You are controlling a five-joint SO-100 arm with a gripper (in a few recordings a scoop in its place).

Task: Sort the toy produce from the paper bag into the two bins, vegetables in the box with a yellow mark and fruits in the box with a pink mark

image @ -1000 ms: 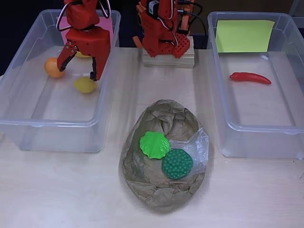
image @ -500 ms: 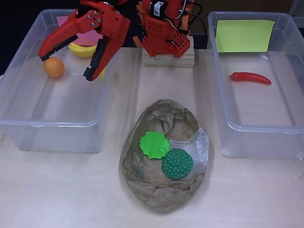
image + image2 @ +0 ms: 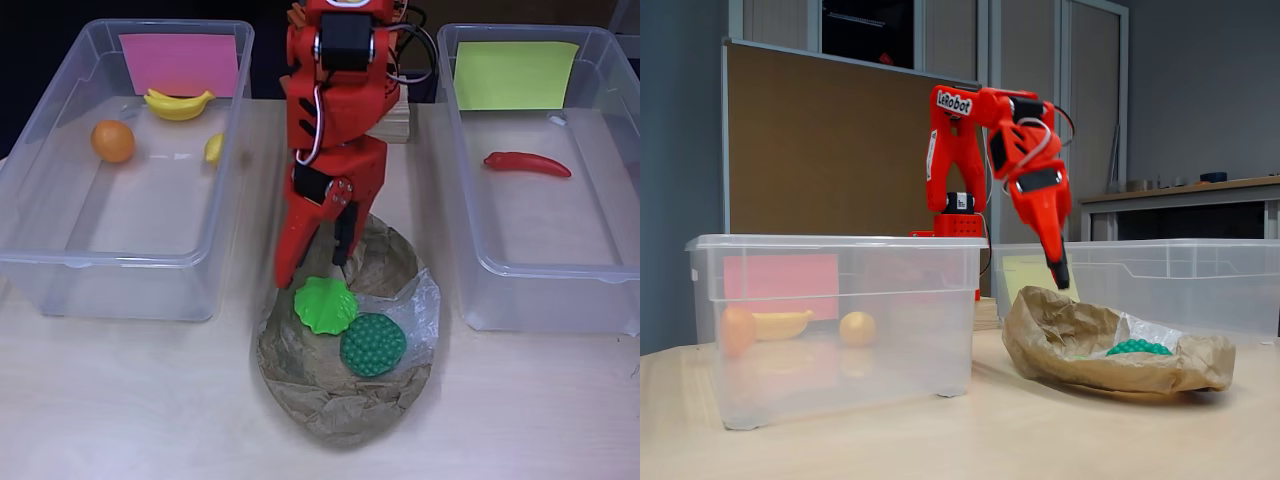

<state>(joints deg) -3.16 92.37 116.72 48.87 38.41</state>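
Gripper point(image 3: 315, 270) hangs over the rear edge of the bag point(image 3: 345, 395) in the overhead view, just behind the leaf point(image 3: 325, 304). Jaws stand slightly apart with nothing between them. Fingertips point down toward the bag; contact with the leaf or the paper cannot be told. In the fixed view the gripper point(image 3: 1059, 272) hangs just above the bag point(image 3: 1110, 345), arm point(image 3: 980, 130) bent forward from its base.

Bag lies crumpled and open on the table point(image 3: 120, 410), between the two bins. Inside it, the bright green leaf lies beside a dark green bumpy piece point(image 3: 373, 344); the two touch. A clear plastic scrap point(image 3: 420, 305) lies at the right side of the bag opening. In the fixed view the bumpy piece point(image 3: 1137, 347) shows over the paper rim.

Left bin point(image 3: 40, 265) carries the pink mark point(image 3: 180, 63) on its rear wall. Contents:
- orange point(image 3: 113, 141), near the left wall;
- banana point(image 3: 178, 103), just in front of the pink mark;
- lemon point(image 3: 214, 148), against the right wall.
All three lie apart from one another.

Right bin point(image 3: 480, 290) carries the yellow mark point(image 3: 514, 75) on its rear wall. It holds one red chili point(image 3: 527, 164), lying crosswise in front of the mark.

Arm base sits on a wooden block point(image 3: 400, 118) at the rear of the table, between the bins.
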